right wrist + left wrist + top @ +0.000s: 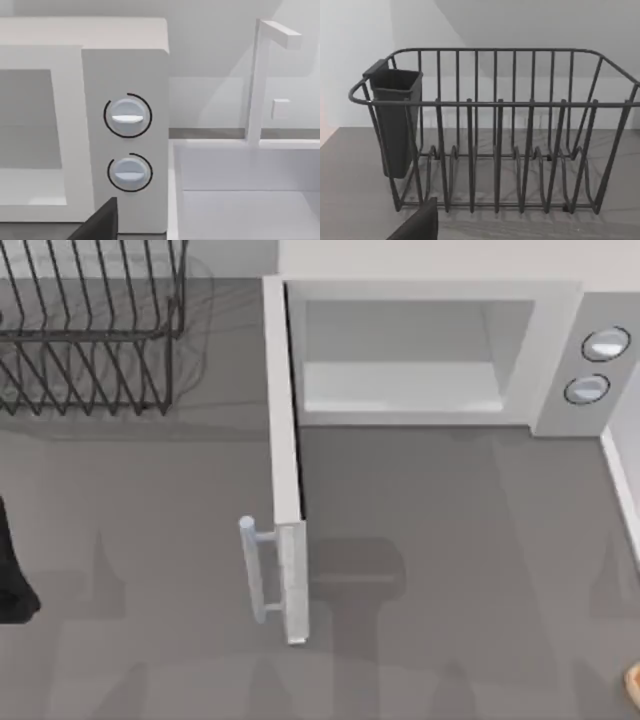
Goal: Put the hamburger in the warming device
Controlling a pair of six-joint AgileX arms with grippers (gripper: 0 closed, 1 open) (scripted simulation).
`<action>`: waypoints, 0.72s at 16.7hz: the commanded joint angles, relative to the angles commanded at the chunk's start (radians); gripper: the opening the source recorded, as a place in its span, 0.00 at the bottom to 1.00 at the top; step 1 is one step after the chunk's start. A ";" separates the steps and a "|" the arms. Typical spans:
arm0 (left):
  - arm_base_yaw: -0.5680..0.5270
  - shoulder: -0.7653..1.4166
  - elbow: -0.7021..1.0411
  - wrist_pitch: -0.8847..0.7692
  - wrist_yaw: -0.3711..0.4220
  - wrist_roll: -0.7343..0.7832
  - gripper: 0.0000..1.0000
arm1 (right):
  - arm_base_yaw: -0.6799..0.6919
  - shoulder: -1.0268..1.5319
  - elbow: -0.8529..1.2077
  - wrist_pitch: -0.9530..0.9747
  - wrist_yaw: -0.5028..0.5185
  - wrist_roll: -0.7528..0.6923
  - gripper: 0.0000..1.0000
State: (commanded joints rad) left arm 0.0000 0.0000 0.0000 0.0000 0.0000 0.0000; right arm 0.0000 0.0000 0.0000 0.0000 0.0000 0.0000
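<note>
Our microwave [430, 350] stands at the far side of the table [450, 570], right of centre, its door [285, 470] swung fully open toward us so that it stands edge-on, with the pale bar handle [255, 570] on its left face. The cavity lies open and bare, and the two round knobs [597, 365] sit on the grey panel at its right. The hamburger [633, 680] shows as a small tan-orange sliver at the top view's right edge, near the front of the table, well apart from the microwave. Our left arm [12, 570] sits parked at the left edge; we cannot tell how either claw stands. The black wire dish rack [495, 135] stands at the far left, a dark cup [395, 120] hung on one end. In the right wrist view a white sink [245, 190] with a tall tap [260, 75] lies just beside the microwave
</note>
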 joint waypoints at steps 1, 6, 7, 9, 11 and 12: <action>0.000 0.000 0.000 0.000 0.000 0.000 1.00 | 0.000 0.000 0.000 0.000 0.000 0.000 1.00; 0.000 0.000 0.000 0.000 0.000 0.000 1.00 | 0.018 0.109 0.074 -0.097 0.001 -0.049 1.00; 0.000 0.000 0.000 0.000 0.000 0.000 1.00 | 0.026 0.162 0.107 -0.142 0.001 -0.070 1.00; 0.000 0.000 0.000 0.000 0.000 0.000 1.00 | 0.046 0.300 0.184 -0.248 0.000 -0.121 1.00; 0.000 0.000 0.000 0.000 0.000 0.000 1.00 | 0.068 0.473 0.270 -0.366 -0.001 -0.178 1.00; 0.000 0.000 0.000 0.000 0.000 0.000 1.00 | 0.080 0.562 0.314 -0.427 -0.001 -0.207 1.00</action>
State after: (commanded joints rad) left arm 0.0000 0.0000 0.0000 0.0000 0.0000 0.0000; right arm 0.0798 0.5620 0.3140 -0.4273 -0.0012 -0.2069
